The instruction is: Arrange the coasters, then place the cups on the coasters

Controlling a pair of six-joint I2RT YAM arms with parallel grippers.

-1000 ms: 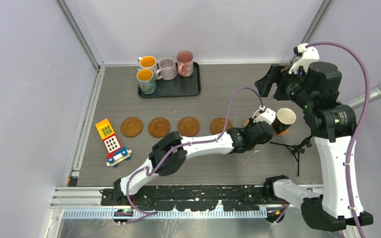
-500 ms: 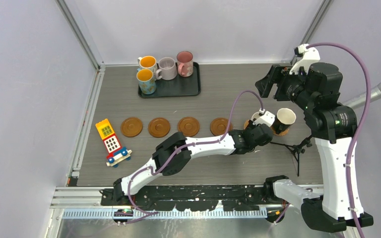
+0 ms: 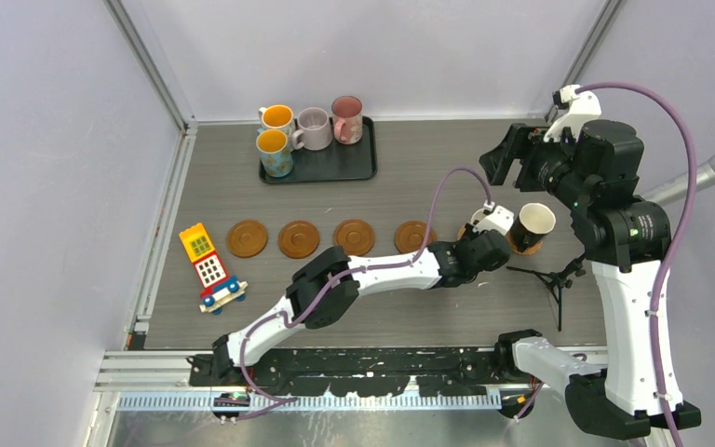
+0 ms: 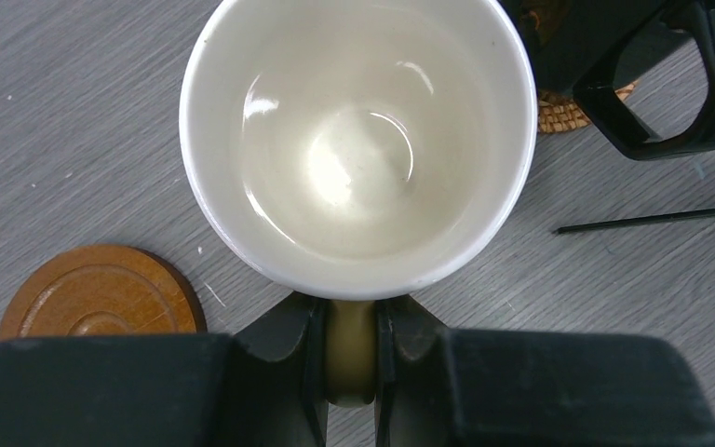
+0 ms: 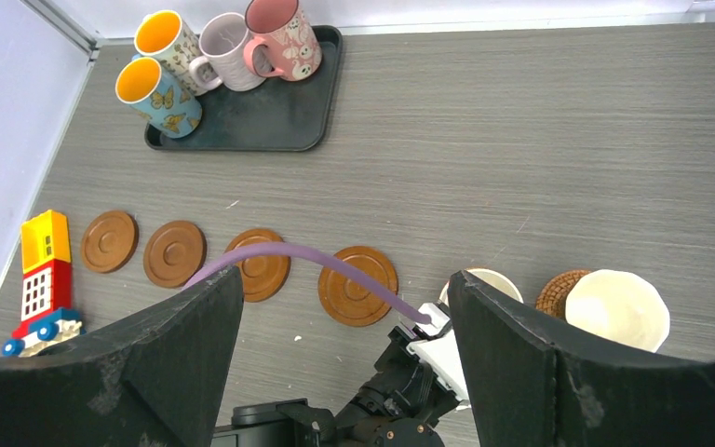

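Four coasters (image 3: 299, 239) lay bare as our left gripper (image 4: 352, 358), clamped on the handle of the cream cup (image 4: 358, 140), held it beside the black cup (image 3: 532, 223), the right gripper (image 5: 344, 372) open above; next, we judged, came letting go of it on its coaster.

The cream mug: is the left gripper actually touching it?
Touching. The left wrist view shows the left gripper shut on the cream mug: its handle is pinched tight between the two sides, with no gap on either one.
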